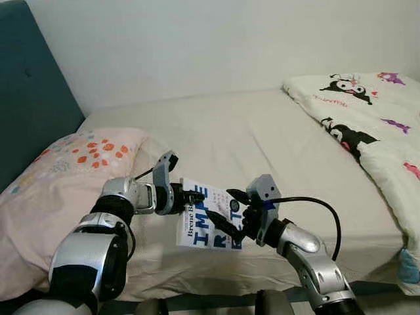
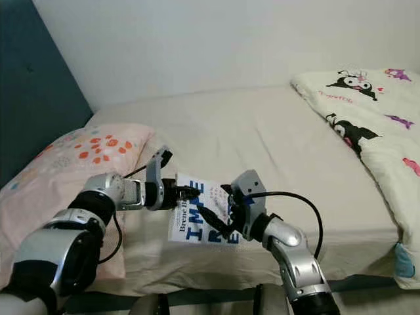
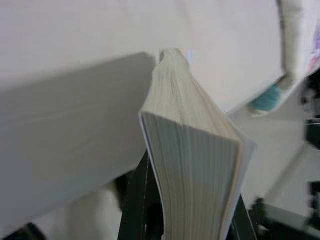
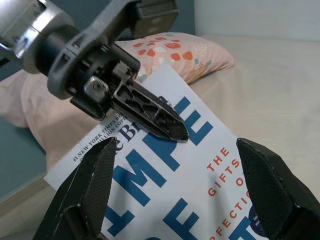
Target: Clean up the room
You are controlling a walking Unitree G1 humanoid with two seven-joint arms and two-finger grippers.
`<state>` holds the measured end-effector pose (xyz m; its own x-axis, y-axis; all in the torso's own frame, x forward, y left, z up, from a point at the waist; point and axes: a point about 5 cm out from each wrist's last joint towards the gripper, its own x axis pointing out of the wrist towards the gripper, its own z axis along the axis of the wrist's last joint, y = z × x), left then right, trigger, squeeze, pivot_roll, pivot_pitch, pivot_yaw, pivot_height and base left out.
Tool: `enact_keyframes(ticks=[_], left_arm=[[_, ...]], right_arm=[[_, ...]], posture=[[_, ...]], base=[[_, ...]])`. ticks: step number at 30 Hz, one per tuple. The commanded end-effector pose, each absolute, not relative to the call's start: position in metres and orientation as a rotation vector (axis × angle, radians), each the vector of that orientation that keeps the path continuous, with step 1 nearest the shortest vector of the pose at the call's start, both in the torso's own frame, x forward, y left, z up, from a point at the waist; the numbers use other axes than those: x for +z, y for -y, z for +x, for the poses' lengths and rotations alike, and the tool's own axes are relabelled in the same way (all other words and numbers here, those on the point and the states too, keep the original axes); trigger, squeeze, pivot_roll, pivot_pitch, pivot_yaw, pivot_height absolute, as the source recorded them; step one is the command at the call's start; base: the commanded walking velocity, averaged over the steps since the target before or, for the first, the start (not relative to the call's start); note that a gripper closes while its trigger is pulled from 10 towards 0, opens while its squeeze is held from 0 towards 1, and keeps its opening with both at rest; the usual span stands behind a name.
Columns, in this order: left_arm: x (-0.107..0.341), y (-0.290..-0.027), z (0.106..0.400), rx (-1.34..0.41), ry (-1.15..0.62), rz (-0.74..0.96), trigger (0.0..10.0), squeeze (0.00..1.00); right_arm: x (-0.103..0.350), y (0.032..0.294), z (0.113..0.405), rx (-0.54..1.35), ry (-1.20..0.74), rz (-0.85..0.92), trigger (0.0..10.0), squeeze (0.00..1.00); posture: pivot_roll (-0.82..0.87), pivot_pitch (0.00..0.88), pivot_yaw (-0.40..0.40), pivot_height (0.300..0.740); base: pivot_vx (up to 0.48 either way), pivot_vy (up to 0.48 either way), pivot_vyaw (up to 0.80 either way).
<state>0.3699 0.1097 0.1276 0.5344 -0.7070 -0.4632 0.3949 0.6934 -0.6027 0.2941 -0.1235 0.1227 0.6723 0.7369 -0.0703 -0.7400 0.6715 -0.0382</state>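
Beige bed by white wall | left hand grips book | right hand released beside it

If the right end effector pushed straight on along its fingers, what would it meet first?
Probably the book, whose cover lies between its open fingers; the left end effector, shut on that book, is just beyond. Depth is unclear.

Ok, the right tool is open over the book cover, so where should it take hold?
Probably the free edge opposite the left tool, coming in from the robot's right. The left tool already clamps the book at its top edge, holding it above the bed. The right tool stands spread over the flat cover, which offers no grip.
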Motion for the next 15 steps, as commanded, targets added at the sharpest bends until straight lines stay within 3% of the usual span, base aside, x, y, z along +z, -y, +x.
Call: enact_keyframes(ticks=[1,15], left_arm=[[0.119,-0.113,0.369,-0.635,-0.749,-0.403,0.0,0.00],[0.121,-0.129,0.379,-0.452,-0.658,-0.344,0.0,0.00]], right_arm=[[0.122,0.122,0.291,0.833,-0.056,-0.071,10.0,0.00],[0.123,0.121,0.293,0.839,-0.045,-0.080,10.0,0.00]], posture=[[0.04,0.126,0.058,0.590],[0.04,0.126,0.061,0.590]], base=[[0.000,0.000,0.00],[0.000,0.000,0.00]])
